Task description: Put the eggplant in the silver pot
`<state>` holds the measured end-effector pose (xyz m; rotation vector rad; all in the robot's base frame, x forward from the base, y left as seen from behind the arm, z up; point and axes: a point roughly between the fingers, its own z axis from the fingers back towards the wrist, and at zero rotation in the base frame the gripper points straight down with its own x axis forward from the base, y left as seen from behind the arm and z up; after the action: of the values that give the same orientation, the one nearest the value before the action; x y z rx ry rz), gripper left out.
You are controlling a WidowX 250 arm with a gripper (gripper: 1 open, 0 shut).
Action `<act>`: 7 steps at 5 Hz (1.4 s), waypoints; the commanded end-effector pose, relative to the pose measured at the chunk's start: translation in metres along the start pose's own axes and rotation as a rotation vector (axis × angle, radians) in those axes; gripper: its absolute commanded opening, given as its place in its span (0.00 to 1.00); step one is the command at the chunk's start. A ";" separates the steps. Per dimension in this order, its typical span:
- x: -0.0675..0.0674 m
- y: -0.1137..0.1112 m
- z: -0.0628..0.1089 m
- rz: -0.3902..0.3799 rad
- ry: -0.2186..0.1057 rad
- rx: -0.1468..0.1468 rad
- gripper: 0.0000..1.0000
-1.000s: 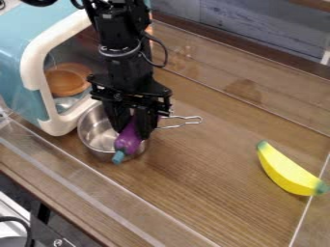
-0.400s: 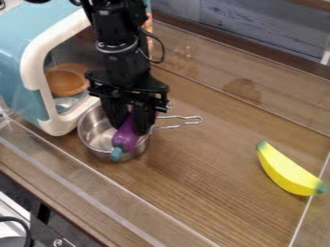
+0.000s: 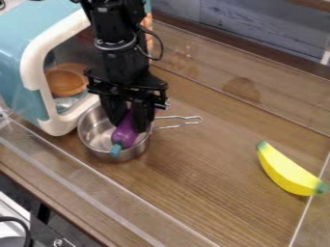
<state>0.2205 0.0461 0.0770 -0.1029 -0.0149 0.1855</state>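
My gripper (image 3: 127, 126) points straight down over the silver pot (image 3: 98, 141), its black fingers shut on the purple eggplant (image 3: 126, 133). The eggplant hangs slantwise between the fingers, its teal stem end towards the front, inside the pot's rim. The pot stands on the wooden table just right of the microwave, with its thin wire handle (image 3: 184, 121) sticking out to the right.
A white and teal microwave (image 3: 37, 72) stands open at the left with an orange-brown bowl (image 3: 65, 81) inside. A yellow banana (image 3: 290, 171) lies at the right near a clear plastic wall. A clear barrier runs along the table's front edge.
The gripper has shifted slightly left with the eggplant, bringing its lower end from the pot's front rim to over the pot's inside.
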 end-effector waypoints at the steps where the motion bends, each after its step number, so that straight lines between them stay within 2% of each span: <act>1: 0.010 0.004 0.010 0.007 -0.042 0.007 0.00; 2: 0.011 0.005 0.010 0.010 -0.042 0.008 0.00; 3: 0.012 0.005 0.011 0.013 -0.043 0.009 1.00; 7: 0.015 0.000 0.013 0.033 -0.047 0.007 1.00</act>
<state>0.2268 0.0488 0.0808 -0.0991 -0.0184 0.2229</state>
